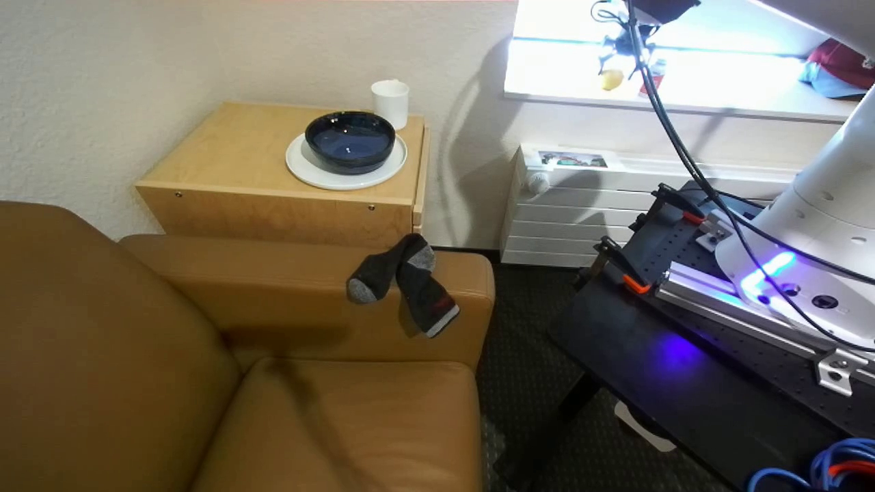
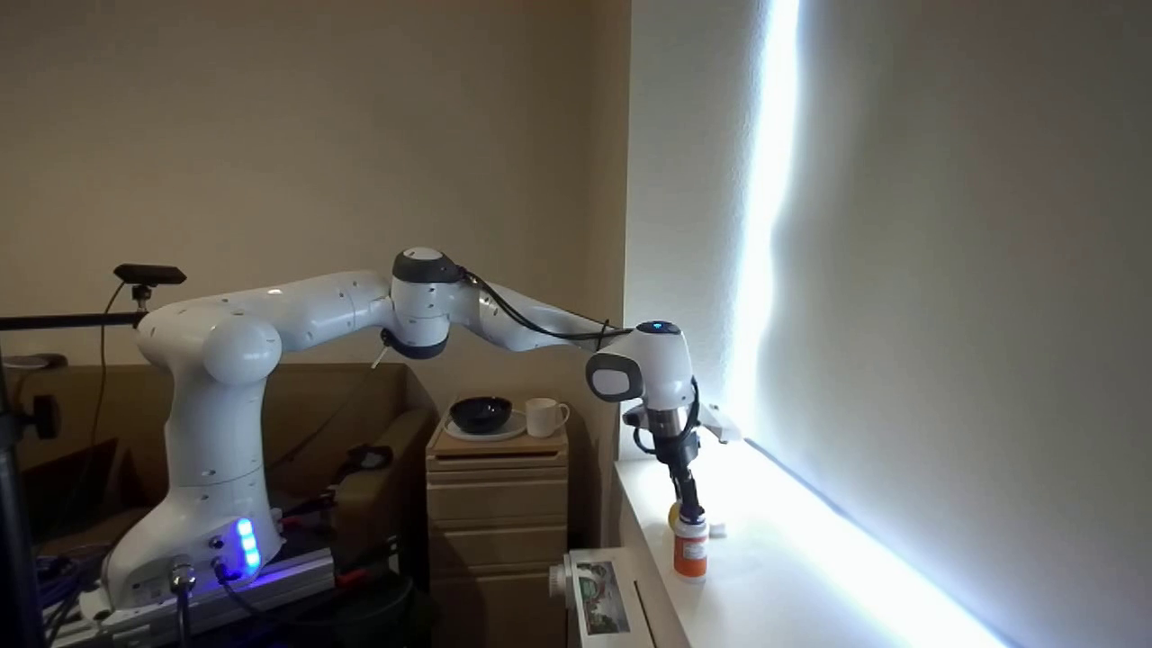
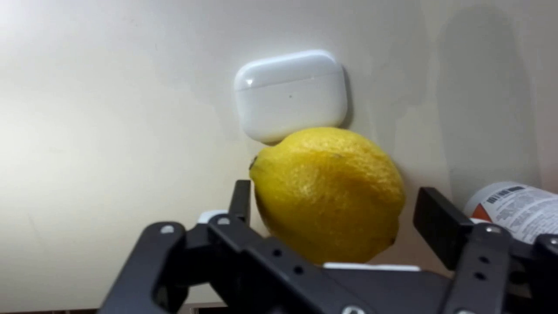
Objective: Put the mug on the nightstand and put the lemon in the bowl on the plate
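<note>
i hold my hand (image 3: pixel 338 209) spread wide, its fingers (image 3: pixel 438 226) on both sides of the lemon (image 3: pixel 327 187). the mug (image 1: pixel 390 108) stands on the nightstand (image 1: pixel 253 150), beside the plate (image 1: pixel 333 180) which carries the bowl (image 1: pixel 350 145).

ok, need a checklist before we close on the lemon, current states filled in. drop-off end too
1. Gripper open: ok, jaws stand apart.
2. Lemon between the fingers: ok, one on either side in the wrist view.
3. Fingers low enough for a grip: cannot tell, depth is unclear.
4. White earbud case well away from the lemon: not ok, it lies right at the lemon's edge.
5. Orange-and-white bottle free of the nearer finger: cannot tell, they overlap in the wrist view.
6. Drop-off set: ok, dark blue bowl on the white plate, white mug also on the nightstand.
</note>
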Controlling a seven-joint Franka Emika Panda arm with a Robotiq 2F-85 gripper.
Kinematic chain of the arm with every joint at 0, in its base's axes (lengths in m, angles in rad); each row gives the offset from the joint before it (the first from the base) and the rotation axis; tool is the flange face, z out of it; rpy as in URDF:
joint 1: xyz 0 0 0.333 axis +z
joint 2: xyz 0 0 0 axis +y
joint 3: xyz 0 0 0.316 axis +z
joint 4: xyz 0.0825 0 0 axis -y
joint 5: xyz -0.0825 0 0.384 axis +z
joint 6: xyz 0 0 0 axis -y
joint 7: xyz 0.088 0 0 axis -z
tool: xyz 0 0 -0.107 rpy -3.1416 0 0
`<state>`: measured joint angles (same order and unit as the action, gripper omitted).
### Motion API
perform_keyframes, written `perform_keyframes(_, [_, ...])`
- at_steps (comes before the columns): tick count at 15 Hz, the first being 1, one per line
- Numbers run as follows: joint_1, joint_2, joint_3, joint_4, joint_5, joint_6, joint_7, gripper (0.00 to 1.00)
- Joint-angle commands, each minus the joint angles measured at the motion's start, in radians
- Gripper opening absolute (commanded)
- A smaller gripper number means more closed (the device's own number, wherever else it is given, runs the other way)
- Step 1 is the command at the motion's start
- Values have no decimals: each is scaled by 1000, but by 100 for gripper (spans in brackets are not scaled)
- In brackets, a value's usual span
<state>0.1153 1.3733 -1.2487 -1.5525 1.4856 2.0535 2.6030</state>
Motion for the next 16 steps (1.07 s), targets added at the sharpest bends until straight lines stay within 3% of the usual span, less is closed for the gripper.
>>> perform_keyframes(1, [-12, 17, -1, 28, 20, 16, 0, 69])
perform_keyframes(4, [-25, 18, 6, 39, 13, 14, 0, 52])
perform_keyframes(6, [-30, 0, 6, 42, -12, -45, 0, 50])
perform_keyframes(8, [-60, -39, 7, 71, -71, -176, 0, 50])
perform_keyframes(9, [-104, -159, 102, 75, -208, -136, -7, 50])
perform_keyframes(16, [-186, -448, 237, 4, -686, -316, -152, 50])
